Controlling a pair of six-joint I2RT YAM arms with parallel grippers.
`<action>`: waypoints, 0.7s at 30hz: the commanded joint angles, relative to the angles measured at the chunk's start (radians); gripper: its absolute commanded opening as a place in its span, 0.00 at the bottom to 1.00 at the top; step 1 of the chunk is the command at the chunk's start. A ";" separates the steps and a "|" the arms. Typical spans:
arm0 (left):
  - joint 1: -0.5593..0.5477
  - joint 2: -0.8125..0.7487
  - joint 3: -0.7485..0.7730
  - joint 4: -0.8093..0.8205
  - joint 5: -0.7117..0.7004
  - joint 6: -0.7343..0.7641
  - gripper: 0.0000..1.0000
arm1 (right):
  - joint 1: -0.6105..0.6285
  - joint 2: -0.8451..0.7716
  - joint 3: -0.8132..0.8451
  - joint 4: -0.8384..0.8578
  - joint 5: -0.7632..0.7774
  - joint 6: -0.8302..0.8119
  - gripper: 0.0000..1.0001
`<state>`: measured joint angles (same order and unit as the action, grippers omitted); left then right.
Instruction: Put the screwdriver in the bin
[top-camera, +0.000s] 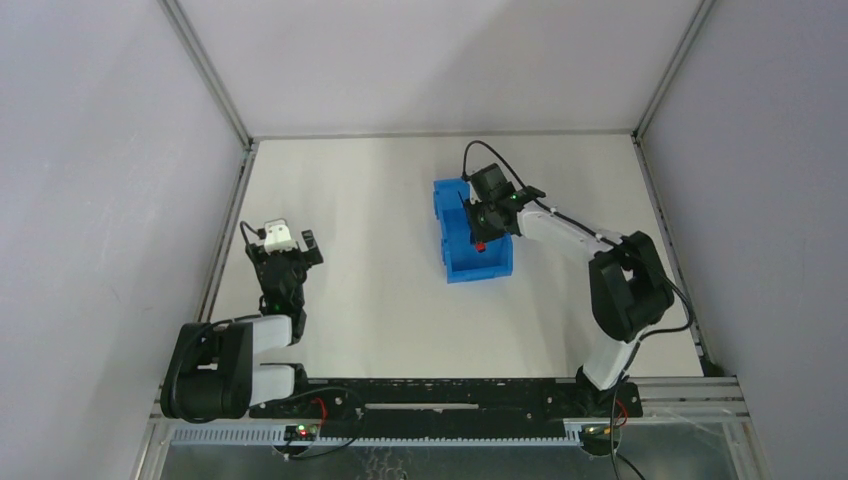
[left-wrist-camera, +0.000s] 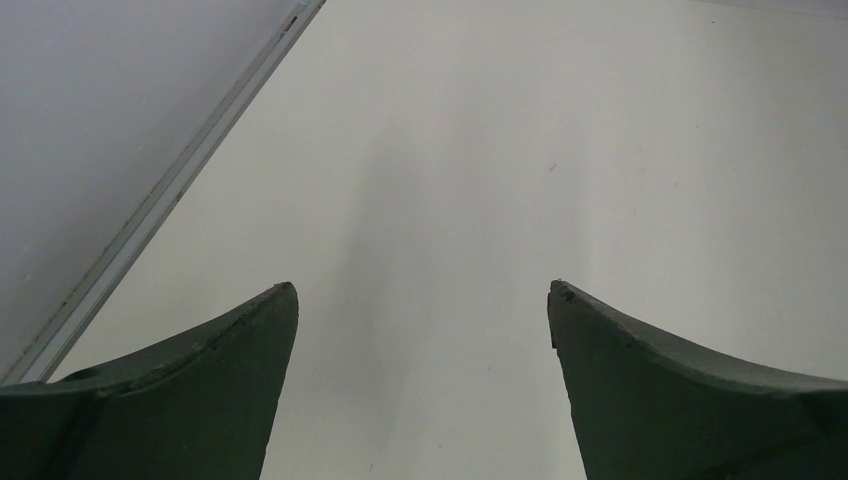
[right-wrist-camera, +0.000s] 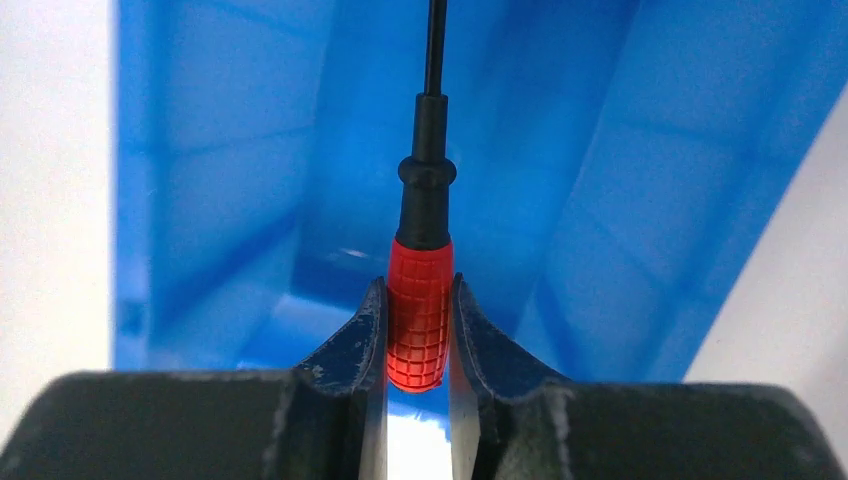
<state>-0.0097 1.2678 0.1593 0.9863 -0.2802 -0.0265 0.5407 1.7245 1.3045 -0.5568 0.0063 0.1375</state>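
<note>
The blue bin stands on the table right of centre. My right gripper hangs over the bin's inside, shut on the screwdriver. In the right wrist view the two fingers clamp the red handle; the dark shaft points away into the bin. My left gripper is open and empty over bare table at the left; its fingertips stand wide apart with nothing between them.
Grey enclosure walls surround the white table. A metal rail runs along the table's left edge close to my left gripper. The arm bases sit on a black rail at the near edge.
</note>
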 joint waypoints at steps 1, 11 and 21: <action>0.007 -0.007 0.035 0.067 0.012 0.010 1.00 | -0.005 0.058 -0.002 0.093 0.044 -0.058 0.21; 0.007 -0.007 0.035 0.068 0.012 0.010 1.00 | 0.014 0.026 0.000 0.099 0.044 -0.020 0.50; 0.007 -0.007 0.034 0.068 0.012 0.010 1.00 | 0.006 -0.188 0.025 0.009 0.136 0.083 0.58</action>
<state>-0.0097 1.2678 0.1593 0.9863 -0.2802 -0.0261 0.5518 1.6611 1.2987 -0.5171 0.0937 0.1627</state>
